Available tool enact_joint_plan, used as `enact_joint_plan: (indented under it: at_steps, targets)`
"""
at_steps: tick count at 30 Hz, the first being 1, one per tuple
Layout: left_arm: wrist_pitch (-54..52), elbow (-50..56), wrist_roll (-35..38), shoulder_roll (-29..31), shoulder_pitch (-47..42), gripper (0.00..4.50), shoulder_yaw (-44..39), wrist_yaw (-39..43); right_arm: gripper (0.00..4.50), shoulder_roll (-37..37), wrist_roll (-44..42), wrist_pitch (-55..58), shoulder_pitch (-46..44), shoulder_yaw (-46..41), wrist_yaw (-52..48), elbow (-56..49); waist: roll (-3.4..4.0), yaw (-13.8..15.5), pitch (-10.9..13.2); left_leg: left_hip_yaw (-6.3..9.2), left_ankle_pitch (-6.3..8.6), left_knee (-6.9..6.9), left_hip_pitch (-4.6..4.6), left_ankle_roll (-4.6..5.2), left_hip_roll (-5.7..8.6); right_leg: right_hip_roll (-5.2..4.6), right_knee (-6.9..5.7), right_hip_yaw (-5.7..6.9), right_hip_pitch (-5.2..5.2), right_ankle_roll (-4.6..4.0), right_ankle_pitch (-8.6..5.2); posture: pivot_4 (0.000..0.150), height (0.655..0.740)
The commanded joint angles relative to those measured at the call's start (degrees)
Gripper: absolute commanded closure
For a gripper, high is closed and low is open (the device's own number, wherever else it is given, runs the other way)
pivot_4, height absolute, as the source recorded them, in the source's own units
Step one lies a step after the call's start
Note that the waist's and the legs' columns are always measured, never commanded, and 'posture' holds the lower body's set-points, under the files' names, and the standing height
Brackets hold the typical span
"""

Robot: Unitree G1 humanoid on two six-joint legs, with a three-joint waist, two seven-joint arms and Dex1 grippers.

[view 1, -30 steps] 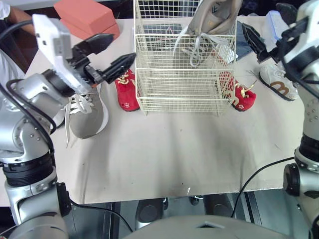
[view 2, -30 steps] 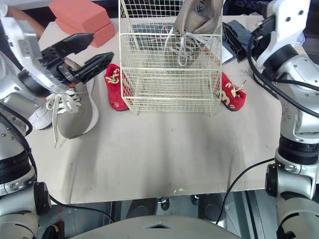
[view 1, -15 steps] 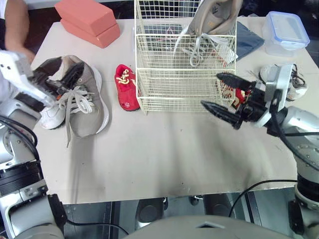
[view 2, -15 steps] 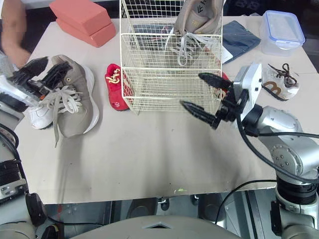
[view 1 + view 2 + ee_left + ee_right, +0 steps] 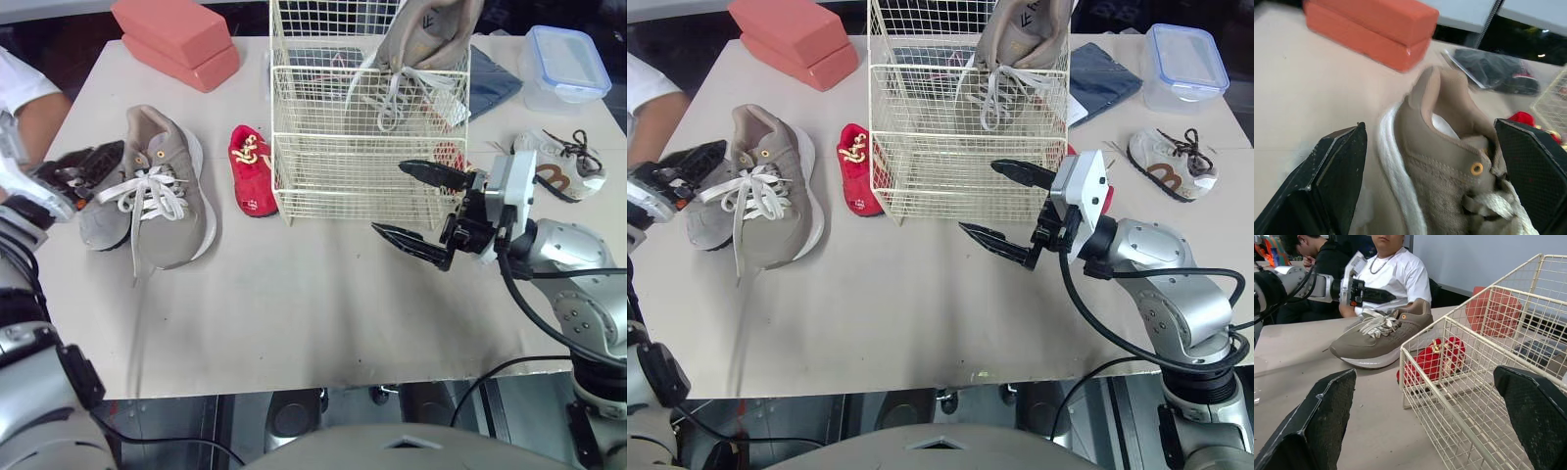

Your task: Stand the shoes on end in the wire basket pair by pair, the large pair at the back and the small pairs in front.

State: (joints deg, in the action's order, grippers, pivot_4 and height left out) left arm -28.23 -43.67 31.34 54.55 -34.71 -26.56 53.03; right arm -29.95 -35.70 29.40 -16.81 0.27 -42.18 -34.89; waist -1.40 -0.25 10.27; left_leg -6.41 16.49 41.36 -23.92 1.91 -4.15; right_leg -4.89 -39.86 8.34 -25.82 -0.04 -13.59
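Shoes, biggest first. 1 large grey shoe [image 5: 423,39] already stands on end at the back right of the wire basket [image 5: 333,181]. It leans on the rim, heel up as far as I can tell, with its laces hanging down, which fits the big-pair-at-the-back plan.

Its mate, the 2nd grey shoe [image 5: 162,196], lies flat on the table [image 5: 294,313] well left of the basket. The left gripper [image 5: 1428,126] sits at its heel end, spread wide to the left of the collar and gripping nothing. My guess is it's lining up to grab that shoe next.

The right gripper [image 5: 389,199] hovers off the basket's front right corner, also wide open and empty, probably parked until it's needed.

Then the small stuff:
- 1 red shoe [image 5: 250,168] sits just beside the basket's left wall.
- The other red shoe [image 5: 1105,201] is by the right wall, mostly hidden behind the right arm.
- A white-and-brown shoe [image 5: 552,168] lies further right on the table.

All 3 are outside the basket, so the front rows haven't started.

Containers: the basket holds just that 1 grey shoe, and its front part is bare wire. The plastic box [image 5: 558,64] at the far right corner has its blue lid on, and I can't tell what's inside.
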Motion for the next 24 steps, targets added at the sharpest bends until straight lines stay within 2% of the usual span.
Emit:
enact_joint_plan:
  at_steps: [1, 7, 13, 24]
  targets:
    - [-1.59, -5.38, -3.44, 3.25, -4.75, 0.0, 4.21, 6.15, 0.05, 0.24, 0.27, -2.11, -0.84, 0.0, -0.25, -0.8, -0.02, -0.07, 0.0, -0.03, 0.0, 0.0, 0.0, 0.0, 0.0, 0.0, 0.0, -0.02, 0.0, 0.01, 0.0, 0.15, 0.686]
    - [-2.46, -8.74, -8.86, 6.03, -9.07, 0.0, 11.11, 13.63, 0.05, 0.63, 0.84, -2.72, -0.27, 0.17, 0.89, -1.31, -0.05, -0.46, 0.01, -0.03, 0.0, 0.0, -0.01, 0.0, 0.0, 0.01, -0.01, -0.02, -0.02, -0.01, 0.01, 0.15, 0.686]
    - [-2.88, -8.88, -13.34, 6.28, -11.34, 0.0, 15.26, 15.12, 0.05, 1.37, 1.75, -3.27, 0.19, 0.84, 1.58, -1.49, -0.05, -0.31, 0.01, -0.02, 0.0, 0.01, -0.01, 0.0, -0.01, 0.0, -0.02, -0.02, -0.02, 0.02, -0.01, 0.15, 0.686]
    - [-5.65, -7.18, -16.3, 7.47, -16.42, 0.0, 18.5, 19.29, 0.05, 2.65, 2.76, -4.2, -0.06, 1.82, 1.99, -0.85, -0.06, -0.33, 0.02, -0.01, 0.0, 0.03, -0.03, 0.0, 0.0, 0.0, -0.02, -0.02, -0.01, 0.01, -0.01, 0.15, 0.686]
